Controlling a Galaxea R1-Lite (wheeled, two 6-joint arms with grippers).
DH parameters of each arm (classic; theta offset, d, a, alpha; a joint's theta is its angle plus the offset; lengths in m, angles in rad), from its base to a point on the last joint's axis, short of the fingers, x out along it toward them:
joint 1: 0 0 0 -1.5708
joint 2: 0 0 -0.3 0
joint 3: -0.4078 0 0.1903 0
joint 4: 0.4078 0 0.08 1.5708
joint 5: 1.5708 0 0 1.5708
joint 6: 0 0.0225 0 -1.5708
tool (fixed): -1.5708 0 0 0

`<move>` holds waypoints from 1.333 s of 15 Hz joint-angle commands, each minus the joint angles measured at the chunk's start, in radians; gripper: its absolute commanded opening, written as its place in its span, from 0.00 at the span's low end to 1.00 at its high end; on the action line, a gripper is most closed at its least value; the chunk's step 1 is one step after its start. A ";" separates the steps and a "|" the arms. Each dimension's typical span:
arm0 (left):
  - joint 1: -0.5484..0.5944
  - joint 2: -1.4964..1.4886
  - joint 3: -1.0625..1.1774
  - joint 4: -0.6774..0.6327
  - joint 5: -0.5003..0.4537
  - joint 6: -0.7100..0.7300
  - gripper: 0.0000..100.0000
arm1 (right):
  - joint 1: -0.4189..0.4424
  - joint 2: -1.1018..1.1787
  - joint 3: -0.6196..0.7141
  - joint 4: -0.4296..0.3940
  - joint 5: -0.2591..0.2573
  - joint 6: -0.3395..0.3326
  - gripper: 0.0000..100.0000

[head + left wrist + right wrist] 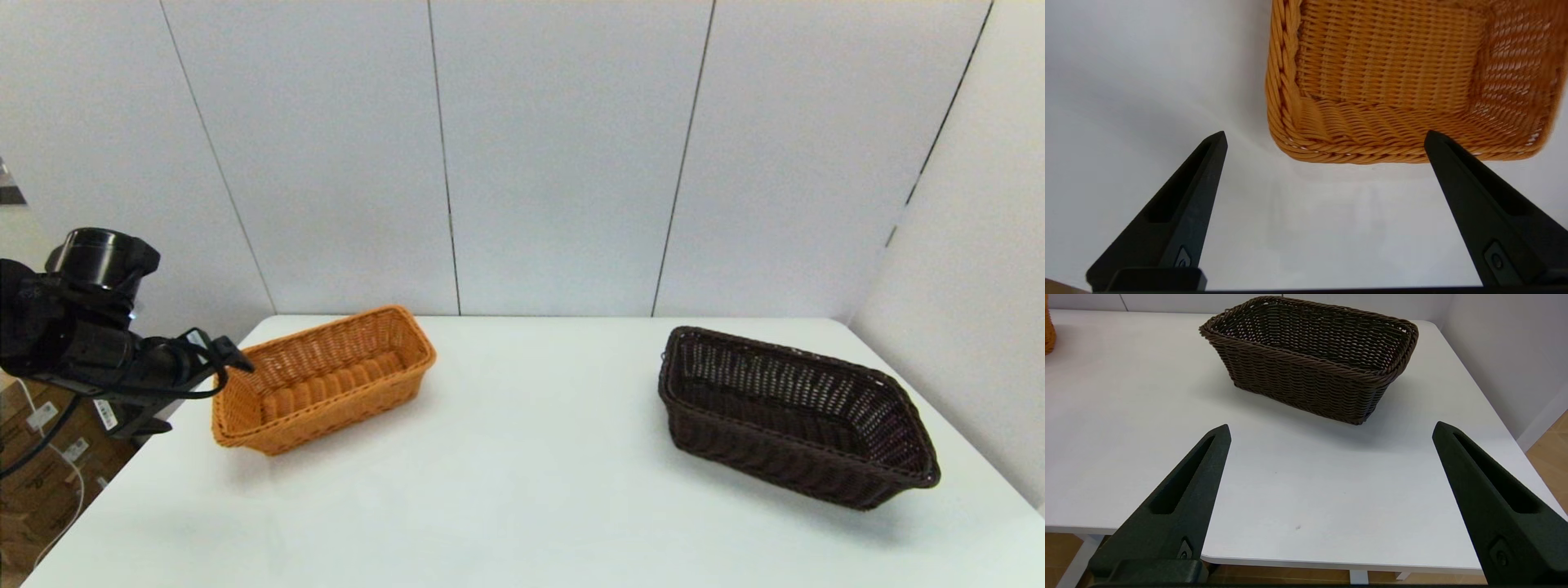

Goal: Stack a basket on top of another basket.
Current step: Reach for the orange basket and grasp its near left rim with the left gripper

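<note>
On the white bench, the orange basket sits far left and the dark brown basket far right, well apart. The head and left wrist views show the left end effector spread wide, empty, above the orange basket's near end. The right end effector, outside the head view, is open and seemingly back beyond the bench edge.
</note>
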 commanded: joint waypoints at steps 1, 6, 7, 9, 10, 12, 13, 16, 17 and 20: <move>0.031 0.039 -0.054 0.060 -0.054 0.053 1.00 | 0.000 0.002 0.000 0.001 0.000 0.000 1.00; 0.075 0.125 -0.160 0.146 -0.092 0.122 1.00 | 0.000 0.002 0.000 0.001 -0.001 0.000 1.00; 0.075 0.139 -0.172 0.166 -0.092 0.148 1.00 | 0.000 0.002 0.000 0.001 -0.001 0.000 1.00; 0.079 0.171 -0.198 0.186 -0.092 0.179 1.00 | 0.000 0.002 0.000 0.001 -0.001 0.000 1.00; 0.080 0.197 -0.219 0.198 -0.092 0.186 1.00 | 0.000 0.002 0.000 0.001 -0.001 0.000 1.00; 0.080 0.250 -0.275 0.232 -0.098 0.186 1.00 | 0.000 0.002 0.000 0.001 -0.001 0.000 1.00; 0.088 0.267 -0.301 0.238 -0.100 0.186 1.00 | 0.000 0.002 0.000 0.001 -0.001 0.000 1.00; 0.098 0.316 -0.327 0.240 -0.100 0.186 1.00 | 0.000 0.002 0.000 0.001 -0.001 0.000 1.00; 0.102 0.336 -0.342 0.240 -0.100 0.185 1.00 | 0.000 0.002 0.000 0.001 -0.001 0.000 1.00; 0.105 0.377 -0.365 0.241 -0.101 0.180 1.00 | 0.000 0.002 0.000 0.001 -0.001 0.001 1.00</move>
